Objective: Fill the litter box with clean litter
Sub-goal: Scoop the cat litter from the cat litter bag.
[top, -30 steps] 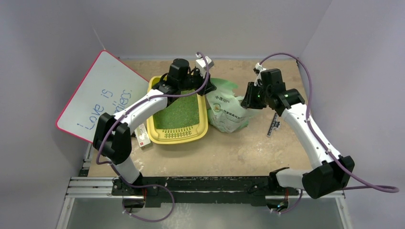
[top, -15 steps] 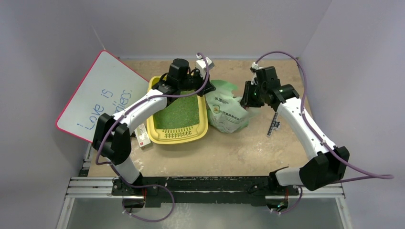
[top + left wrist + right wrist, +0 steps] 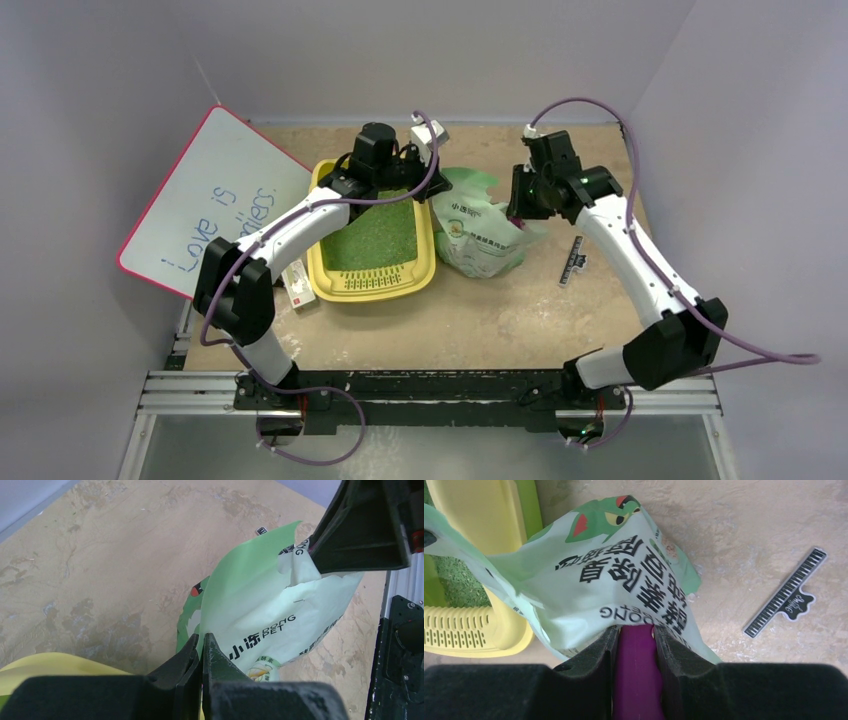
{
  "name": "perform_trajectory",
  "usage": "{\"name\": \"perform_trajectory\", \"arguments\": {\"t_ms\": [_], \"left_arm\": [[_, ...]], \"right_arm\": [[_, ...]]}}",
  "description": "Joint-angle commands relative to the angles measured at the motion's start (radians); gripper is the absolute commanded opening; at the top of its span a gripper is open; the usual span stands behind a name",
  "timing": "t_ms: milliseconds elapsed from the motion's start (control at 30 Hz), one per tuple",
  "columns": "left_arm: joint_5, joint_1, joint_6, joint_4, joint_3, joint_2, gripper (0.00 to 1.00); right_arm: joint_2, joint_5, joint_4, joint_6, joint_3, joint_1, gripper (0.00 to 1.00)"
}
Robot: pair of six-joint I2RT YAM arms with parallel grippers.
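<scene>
The yellow litter box lies left of centre with green clean litter spread inside it. A pale green printed bag stands just to its right. My left gripper is shut on the bag's near edge, beside the box's rim. On the bag's right side, my right gripper is shut on a purple scoop handle. The handle runs under the bag's mouth, which hides the scoop's head. The box and litter lie to its left.
A white board with a pink edge leans at the left wall. A small white box lies against the tray's left side. A black ruler-like strip lies on the table right of the bag.
My right arm has moved only a little, turning its gripper slightly. The left arm has stayed in place.
</scene>
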Motion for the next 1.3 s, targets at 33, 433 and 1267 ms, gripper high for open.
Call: {"name": "perform_trajectory", "arguments": {"t_ms": [33, 433, 1267], "left_arm": [[0.034, 0.001, -0.006, 0.015, 0.047, -0.01, 0.0], [-0.023, 0.001, 0.015, -0.012, 0.047, -0.016, 0.0], [-0.037, 0.001, -0.005, -0.026, 0.054, 0.011, 0.0]], "right_arm": [[0.095, 0.069, -0.048, -0.079, -0.05, 0.021, 0.0], [-0.02, -0.369, 0.34, 0.089, -0.242, -0.02, 0.0], [-0.06, -0.726, 0.955, 0.568, -0.606, -0.149, 0.0]]}}
